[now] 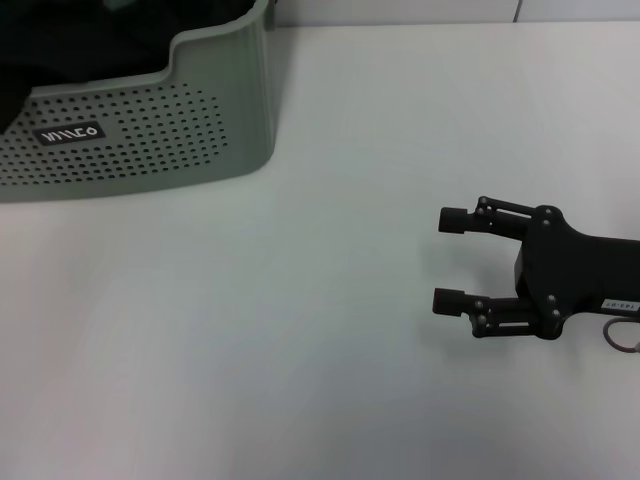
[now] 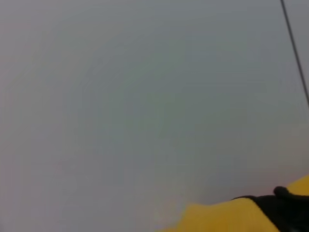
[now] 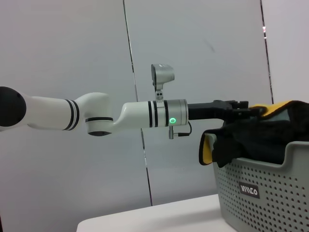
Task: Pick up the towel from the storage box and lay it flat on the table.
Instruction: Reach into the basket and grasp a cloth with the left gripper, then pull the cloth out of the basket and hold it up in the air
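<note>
Counter (image 1: 330, 300): plain white surface, carrying the storage box and lying beneath the right arm.

Storage box (image 1: 150, 130): pale sage-green perforated bin with a small dark label in white lettering, at the far left of the counter in the head view.

Towel (image 3: 251, 140): dark green-grey with bright yellow showing at the folds, bunched up and raised above the box rim, part of it hanging over the near wall. A yellow and dark patch also shows in the left wrist view.

Left end effector (image 3: 236, 108): black, reaching level over the box from a white arm, its tip against the top of the towel heap; whether its fingers are apart or clamped on the cloth cannot be told.

Right end effector (image 1: 452, 258): black, low over the counter at the right, well apart from the box, fingers spread wide with nothing between them.
</note>
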You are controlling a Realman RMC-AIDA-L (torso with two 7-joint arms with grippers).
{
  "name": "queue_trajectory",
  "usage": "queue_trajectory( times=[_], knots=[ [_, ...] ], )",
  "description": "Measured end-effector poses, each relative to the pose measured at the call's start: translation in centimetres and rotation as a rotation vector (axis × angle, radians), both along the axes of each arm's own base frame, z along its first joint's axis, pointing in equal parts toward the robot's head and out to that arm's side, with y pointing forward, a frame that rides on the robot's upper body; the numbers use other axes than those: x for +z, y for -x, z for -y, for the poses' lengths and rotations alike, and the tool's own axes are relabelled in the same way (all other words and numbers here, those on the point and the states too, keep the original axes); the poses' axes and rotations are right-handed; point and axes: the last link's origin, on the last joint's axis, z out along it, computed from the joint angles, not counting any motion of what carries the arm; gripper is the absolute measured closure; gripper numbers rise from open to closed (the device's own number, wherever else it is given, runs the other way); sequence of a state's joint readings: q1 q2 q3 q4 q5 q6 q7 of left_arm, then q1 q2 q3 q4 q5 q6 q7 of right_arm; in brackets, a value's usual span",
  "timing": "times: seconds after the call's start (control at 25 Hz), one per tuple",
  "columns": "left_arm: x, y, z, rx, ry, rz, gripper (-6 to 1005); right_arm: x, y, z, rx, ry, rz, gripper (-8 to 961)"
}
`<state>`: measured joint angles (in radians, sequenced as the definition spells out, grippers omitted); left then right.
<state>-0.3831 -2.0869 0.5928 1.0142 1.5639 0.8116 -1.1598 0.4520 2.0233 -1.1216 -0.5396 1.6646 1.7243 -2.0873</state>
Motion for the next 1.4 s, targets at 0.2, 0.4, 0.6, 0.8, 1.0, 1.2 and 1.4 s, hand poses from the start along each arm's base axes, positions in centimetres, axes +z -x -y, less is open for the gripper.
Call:
queue_trajectory(
  times=[0.2, 0.4, 0.6, 0.8, 1.0, 1.2, 1.4],
  knots=[
    [-0.4, 0.5, -0.7, 0.054, 0.01, -0.001, 308, 0.1, -0.1, 0.0, -0.012, -0.009, -0.013, 182],
    [-0.9, 0.7, -0.8, 0.072, 0.03, -0.015, 388, 0.2, -0.1, 0.0, -0.014, -0.022, -0.023, 188],
    [-0.7, 0.5, -0.8, 0.063, 0.011, 0.012, 487, 0.3, -0.1, 0.0, -0.016, -0.029, -0.03, 194],
    [-0.2, 0.4, -0.3, 0.024, -0.041, 0.122, 663, 0.3, -0.3, 0.0, -0.012, -0.039, -0.028, 200],
    [0.4, -0.6, 1.5, -0.153, -0.061, 0.286, 862, 0.2, -0.3, 0.1, -0.008, -0.038, -0.026, 206],
    [0.8, -2.9, 4.6, -0.465, -0.004, 0.456, 966, 0.2, -0.3, 0.1, -0.007, -0.042, -0.027, 212],
    [0.5, -5.8, 8.3, -0.797, 0.188, 0.664, 967, 0.1, 0.0, 0.0, 0.017, -0.065, -0.034, 218]
  ],
)
